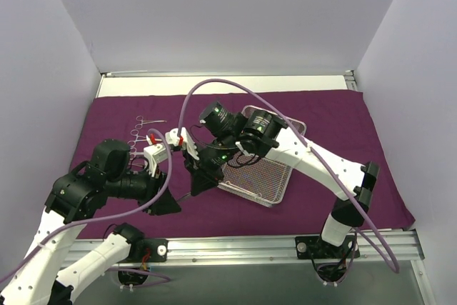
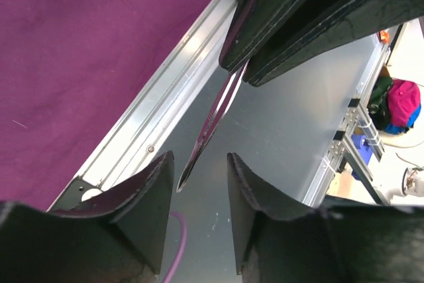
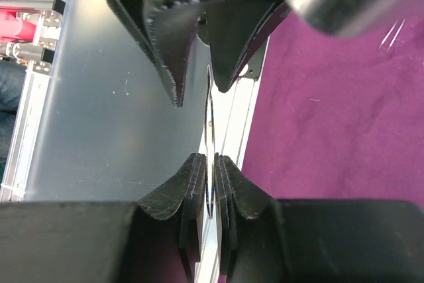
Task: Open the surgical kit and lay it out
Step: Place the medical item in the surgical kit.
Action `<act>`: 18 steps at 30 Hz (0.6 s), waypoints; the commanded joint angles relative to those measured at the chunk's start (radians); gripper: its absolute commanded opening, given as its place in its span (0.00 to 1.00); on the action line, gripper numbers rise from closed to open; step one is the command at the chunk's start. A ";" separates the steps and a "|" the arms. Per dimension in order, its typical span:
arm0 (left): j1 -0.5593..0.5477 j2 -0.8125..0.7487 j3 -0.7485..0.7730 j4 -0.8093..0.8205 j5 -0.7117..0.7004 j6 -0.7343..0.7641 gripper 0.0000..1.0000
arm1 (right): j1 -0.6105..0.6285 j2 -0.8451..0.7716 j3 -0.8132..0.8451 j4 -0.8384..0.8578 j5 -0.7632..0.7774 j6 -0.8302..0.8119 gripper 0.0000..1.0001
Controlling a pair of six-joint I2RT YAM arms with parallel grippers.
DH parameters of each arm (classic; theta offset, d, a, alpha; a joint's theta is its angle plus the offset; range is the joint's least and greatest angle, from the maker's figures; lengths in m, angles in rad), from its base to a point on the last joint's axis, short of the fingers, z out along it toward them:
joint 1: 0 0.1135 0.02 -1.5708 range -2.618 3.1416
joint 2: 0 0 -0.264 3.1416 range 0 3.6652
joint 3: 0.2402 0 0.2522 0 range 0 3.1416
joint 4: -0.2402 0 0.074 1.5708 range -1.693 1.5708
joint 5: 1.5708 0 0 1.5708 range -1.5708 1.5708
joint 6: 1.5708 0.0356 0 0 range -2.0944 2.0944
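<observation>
- Purple cloth (image 1: pixel 321 116) covers the surface, with the mesh tray (image 1: pixel 275 191) lying on it.
- Right hand (image 3: pixel 211 180) pinches a thin instrument (image 3: pixel 209 120).
- Left hand (image 2: pixel 199 167) is parted, its fingers on either side of the instrument's far end.

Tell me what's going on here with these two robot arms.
The two arms meet over the spread purple cloth, beside the wire-mesh tray. The right gripper is shut on a thin metal instrument, while the left gripper has its jaws open on either side of the instrument's other end, not gripping it. A few scissor-like instruments lie on the cloth at the far left.
</observation>
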 commanded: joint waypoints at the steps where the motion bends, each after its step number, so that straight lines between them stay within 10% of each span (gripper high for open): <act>1: 0.004 -0.007 0.035 0.055 -0.025 -0.007 0.49 | -0.005 -0.053 -0.011 -0.002 0.016 0.007 0.00; 13: 0.004 -0.053 0.060 0.012 -0.170 -0.033 0.69 | -0.069 -0.108 -0.098 0.084 0.034 0.048 0.00; 18: 0.004 -0.075 0.147 -0.068 -0.521 -0.118 0.70 | -0.088 -0.145 -0.180 0.225 0.108 0.108 0.00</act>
